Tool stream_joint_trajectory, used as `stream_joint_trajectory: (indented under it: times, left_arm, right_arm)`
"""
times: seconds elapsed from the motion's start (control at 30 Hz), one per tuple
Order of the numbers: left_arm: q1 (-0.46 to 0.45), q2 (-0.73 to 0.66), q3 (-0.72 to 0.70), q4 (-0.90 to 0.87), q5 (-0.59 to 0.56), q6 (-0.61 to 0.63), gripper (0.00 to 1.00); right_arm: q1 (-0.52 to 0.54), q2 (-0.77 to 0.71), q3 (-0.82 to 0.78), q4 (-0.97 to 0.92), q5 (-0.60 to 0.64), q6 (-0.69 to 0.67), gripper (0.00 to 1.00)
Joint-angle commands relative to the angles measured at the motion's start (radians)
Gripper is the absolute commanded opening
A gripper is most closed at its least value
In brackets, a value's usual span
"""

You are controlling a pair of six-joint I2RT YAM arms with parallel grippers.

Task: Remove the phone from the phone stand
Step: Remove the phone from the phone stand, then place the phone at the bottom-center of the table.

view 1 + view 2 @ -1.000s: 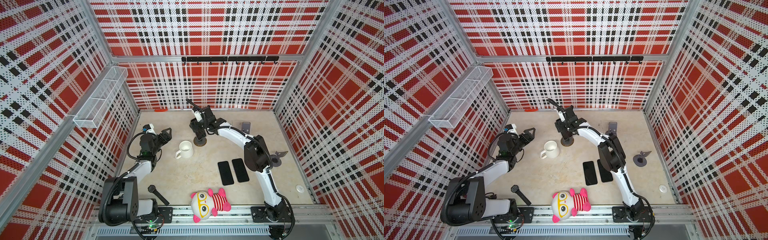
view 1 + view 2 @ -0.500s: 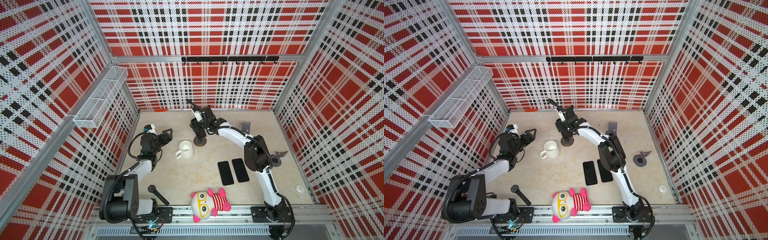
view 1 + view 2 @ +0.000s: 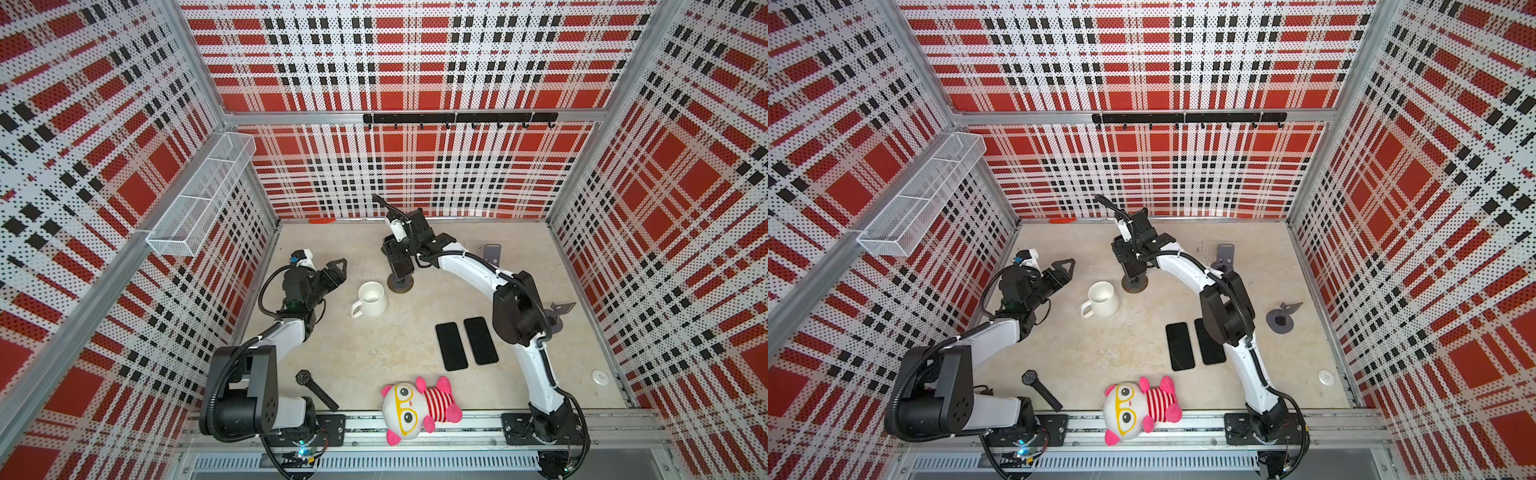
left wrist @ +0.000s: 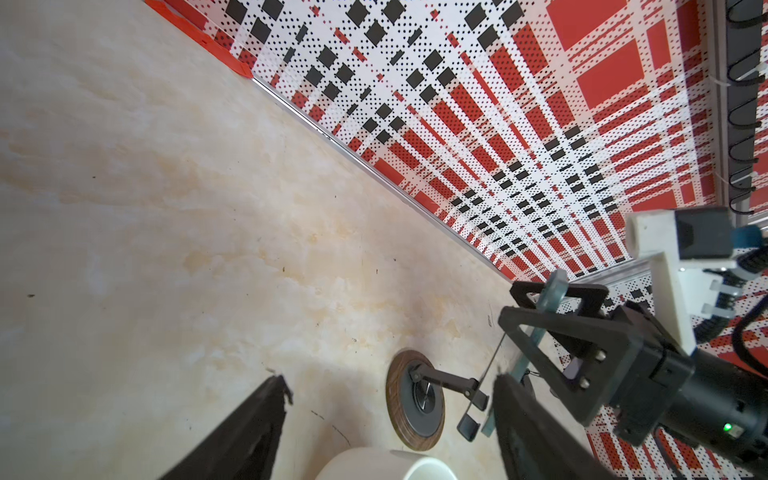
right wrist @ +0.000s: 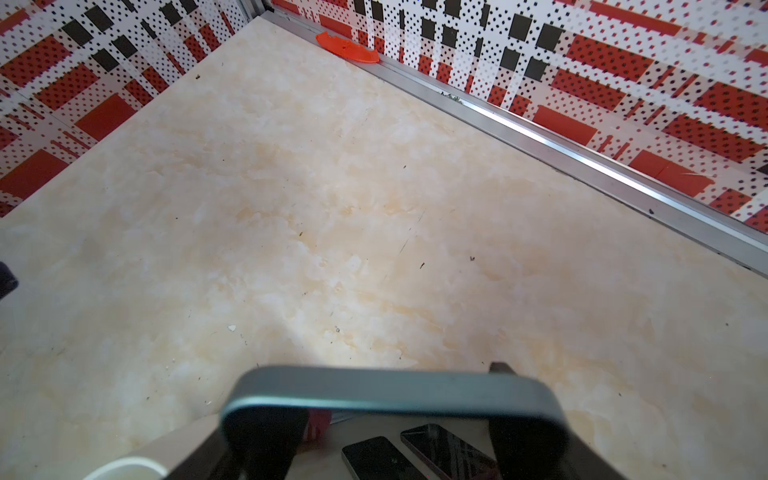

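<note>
You get little of the phone from above: the right gripper covers all but a dark strip of screen, just toward 11 o'clock from the table's middle. In the right wrist view the frame edge cuts off its body, leaving a matte blue-grey rim with rounded corners and part of the glossy dark screen. The blurred black fingers press on its two sides, so those jaws are clamped on the phone. Edge-on in the left wrist view, it is a thin slab whose lower end meets the small lip of the phone stand. That stand has a round dark base ringed in wood grain and a thin black arm. Your left gripper hangs at 9 o'clock of it, jaws apart and empty. A glossy white mug sits at 8 o'clock.
</note>
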Motion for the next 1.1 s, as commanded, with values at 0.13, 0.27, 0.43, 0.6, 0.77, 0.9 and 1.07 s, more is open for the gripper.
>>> stream_joint_trajectory:
  times: [0.13, 0.27, 0.43, 0.6, 0.77, 0.9, 1.07]
  left_arm:
    - [-0.005, -0.007, 0.027, 0.002, 0.009, 0.018, 0.81]
    - [-0.006, -0.008, 0.027, 0.001, -0.002, 0.019, 0.81]
    - [-0.019, -0.016, 0.024, -0.006, -0.066, 0.032, 0.81]
    - [-0.054, -0.049, 0.029, -0.044, -0.209, 0.082, 0.81]
    - [-0.099, -0.062, 0.053, -0.078, -0.31, 0.13, 0.81]
    - [-0.123, -0.054, 0.067, -0.084, -0.341, 0.144, 0.81]
    - [-0.131, -0.033, 0.079, -0.084, -0.338, 0.145, 0.81]
  right_arm:
    - [0.002, -0.124, 0.029, -0.015, 0.028, 0.001, 0.71]
    - [-0.002, -0.192, -0.008, -0.025, 0.052, -0.003, 0.71]
    - [-0.02, -0.308, -0.149, -0.001, 0.091, -0.009, 0.71]
    - [-0.054, -0.421, -0.291, -0.006, 0.1, 0.027, 0.7]
    - [-0.089, -0.54, -0.455, -0.04, 0.122, 0.061, 0.7]
    - [-0.106, -0.618, -0.582, -0.06, 0.176, 0.07, 0.71]
    - [-0.154, -0.667, -0.703, -0.126, 0.204, 0.093, 0.71]
